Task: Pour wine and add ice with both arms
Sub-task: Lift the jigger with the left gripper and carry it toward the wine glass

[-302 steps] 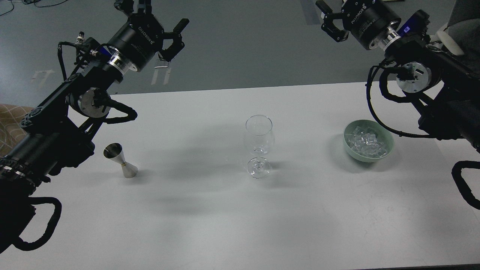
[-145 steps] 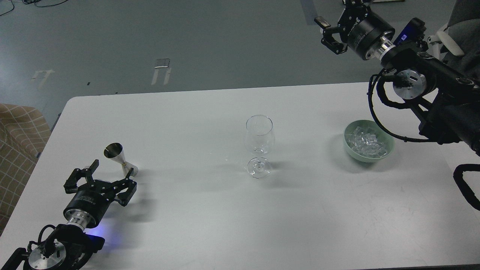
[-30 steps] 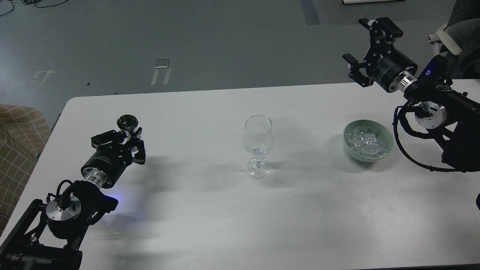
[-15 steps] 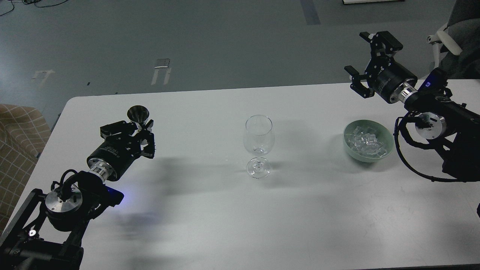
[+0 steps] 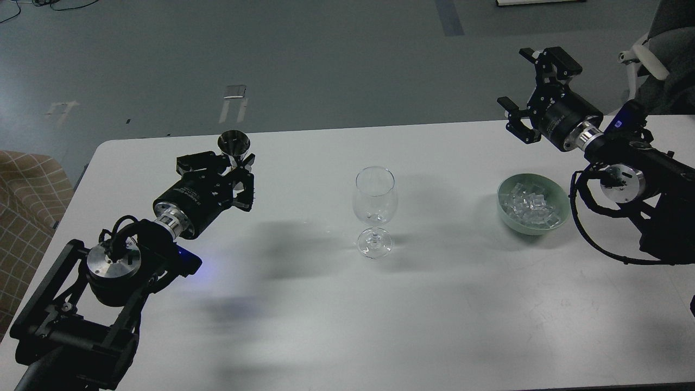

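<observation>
A clear wine glass (image 5: pixel 374 209) stands upright mid-table, with no liquid that I can see in it. My left gripper (image 5: pixel 234 165) is shut on a small steel jigger (image 5: pixel 234 145), held upright above the table, left of the glass. The wine inside the jigger cannot be seen. A pale green bowl (image 5: pixel 534 204) of clear ice cubes (image 5: pixel 528 203) sits at the right. My right gripper (image 5: pixel 535 81) is open and empty, in the air above and behind the bowl.
The white table (image 5: pixel 347 304) has its far edge just behind the jigger and its left edge near a checked cushion (image 5: pixel 24 190). A chair (image 5: pixel 659 60) stands at the far right behind my right arm.
</observation>
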`<state>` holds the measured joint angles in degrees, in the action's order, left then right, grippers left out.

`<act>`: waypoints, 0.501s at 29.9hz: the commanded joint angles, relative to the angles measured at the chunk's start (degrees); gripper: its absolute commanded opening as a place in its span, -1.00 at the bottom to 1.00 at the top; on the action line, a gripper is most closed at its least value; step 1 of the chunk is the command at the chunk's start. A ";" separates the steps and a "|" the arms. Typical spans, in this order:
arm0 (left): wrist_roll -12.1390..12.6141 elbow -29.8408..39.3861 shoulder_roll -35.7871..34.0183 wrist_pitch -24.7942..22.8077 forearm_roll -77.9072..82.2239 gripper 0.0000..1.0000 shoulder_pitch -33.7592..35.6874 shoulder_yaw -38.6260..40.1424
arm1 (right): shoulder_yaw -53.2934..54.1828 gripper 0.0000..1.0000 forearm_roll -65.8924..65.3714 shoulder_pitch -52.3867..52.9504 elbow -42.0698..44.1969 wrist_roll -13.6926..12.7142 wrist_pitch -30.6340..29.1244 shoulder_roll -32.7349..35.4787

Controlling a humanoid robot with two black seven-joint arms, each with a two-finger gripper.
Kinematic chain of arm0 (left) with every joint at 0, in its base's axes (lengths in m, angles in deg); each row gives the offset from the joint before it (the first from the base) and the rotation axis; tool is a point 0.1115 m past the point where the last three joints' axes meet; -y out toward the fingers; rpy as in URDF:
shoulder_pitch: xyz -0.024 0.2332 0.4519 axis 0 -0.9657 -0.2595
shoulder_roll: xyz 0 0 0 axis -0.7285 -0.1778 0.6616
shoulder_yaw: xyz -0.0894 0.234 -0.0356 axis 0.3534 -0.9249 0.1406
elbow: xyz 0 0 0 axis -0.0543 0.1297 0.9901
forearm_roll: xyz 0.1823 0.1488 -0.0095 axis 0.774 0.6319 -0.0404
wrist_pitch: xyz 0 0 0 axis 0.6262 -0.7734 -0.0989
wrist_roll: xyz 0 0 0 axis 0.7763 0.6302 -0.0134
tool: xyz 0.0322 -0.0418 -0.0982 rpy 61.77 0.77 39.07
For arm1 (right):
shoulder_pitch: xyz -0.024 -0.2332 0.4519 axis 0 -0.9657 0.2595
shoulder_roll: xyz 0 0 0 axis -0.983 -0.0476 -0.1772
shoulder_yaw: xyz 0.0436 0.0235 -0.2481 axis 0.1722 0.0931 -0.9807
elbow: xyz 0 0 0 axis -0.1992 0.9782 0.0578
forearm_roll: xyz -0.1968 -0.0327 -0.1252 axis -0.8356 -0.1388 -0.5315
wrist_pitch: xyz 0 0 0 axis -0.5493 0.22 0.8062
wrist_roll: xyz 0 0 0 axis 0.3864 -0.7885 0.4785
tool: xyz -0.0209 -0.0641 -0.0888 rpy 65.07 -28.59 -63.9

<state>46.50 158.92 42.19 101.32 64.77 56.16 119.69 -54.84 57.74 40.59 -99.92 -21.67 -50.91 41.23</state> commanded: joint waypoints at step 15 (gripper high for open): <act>2.26 6.93 0.06 7.86 3.71 -0.89 2.55 -1.92 | 0.00 1.00 0.00 -0.01 -0.09 -0.01 -0.09 -0.09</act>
<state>48.71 164.86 42.23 107.95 68.38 58.62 117.78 -54.78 57.75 40.58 -99.99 -21.67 -51.00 41.16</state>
